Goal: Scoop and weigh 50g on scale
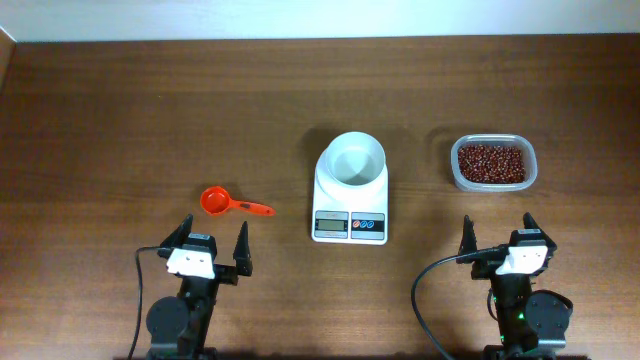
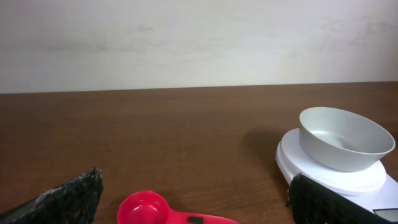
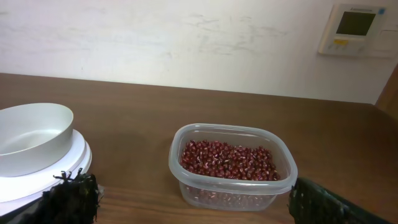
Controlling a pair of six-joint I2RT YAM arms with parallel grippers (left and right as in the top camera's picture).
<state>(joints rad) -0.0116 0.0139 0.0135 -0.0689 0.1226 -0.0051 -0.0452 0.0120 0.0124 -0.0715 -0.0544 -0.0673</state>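
Overhead view: scale (image 1: 350, 205) mid-worktop (image 1: 120, 120), both arms at the near edge, nothing held.
Left fingers (image 1: 241, 248) and right fingers (image 1: 467, 238) are spread wide, empty. Scale's white bowl (image 1: 352, 160) looks empty. Red scoop (image 1: 216, 201) lies left of scale, just ahead of left fingers, handle pointing twd scale. Bean tub (image 1: 492, 163) sits right of scale. Likely first step: left arm takes scoop by handle, mid-length, coming straight down, cup kept level.

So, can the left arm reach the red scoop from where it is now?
Probably yes: the red scoop lies just ahead of the open left end effector, with only bare table between them.
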